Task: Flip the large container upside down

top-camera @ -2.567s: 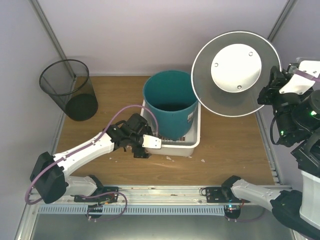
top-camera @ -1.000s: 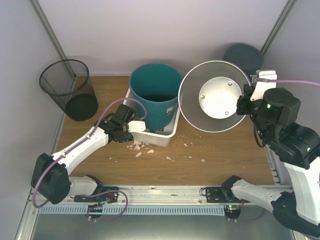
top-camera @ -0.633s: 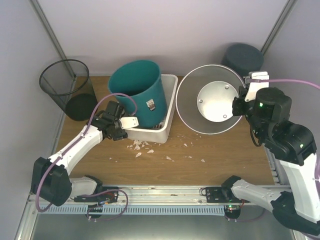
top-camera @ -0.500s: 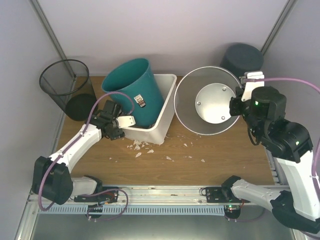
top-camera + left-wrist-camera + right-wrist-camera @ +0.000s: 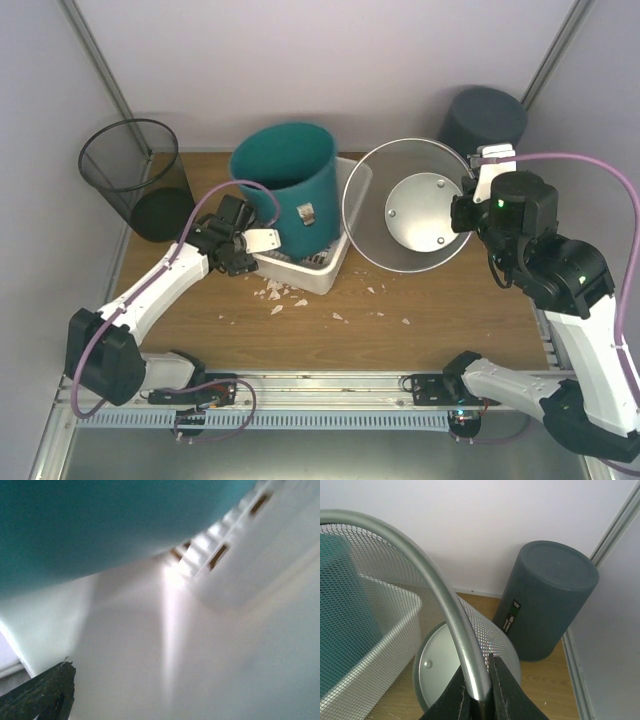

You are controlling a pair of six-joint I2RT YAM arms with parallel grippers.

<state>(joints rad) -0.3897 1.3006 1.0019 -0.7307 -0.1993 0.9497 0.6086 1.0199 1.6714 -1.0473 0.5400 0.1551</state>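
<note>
Right hand (image 5: 479, 691) pinches the mesh bin (image 5: 368, 215) rim; left hand (image 5: 250, 252), spread wide, right against the white tub (image 5: 312, 280)

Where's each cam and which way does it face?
Top external: overhead behind the bases, looking down at the table; left arm and right arm show.
Left wrist: close against the white basket, teal bucket above; one finger shows.
Right wrist: looks along its fingers pinching the silver mesh bin rim.
Shared: all three catch the teal bucket.

A robotics lab test cell: plain pale walls (image 5: 300, 60) and aluminium frame posts (image 5: 100, 70) enclose a wooden table (image 5: 450, 300), with the left arm (image 5: 150, 295) and right arm (image 5: 590, 330) bolted to a metal rail (image 5: 330, 385) at its near edge.
</note>
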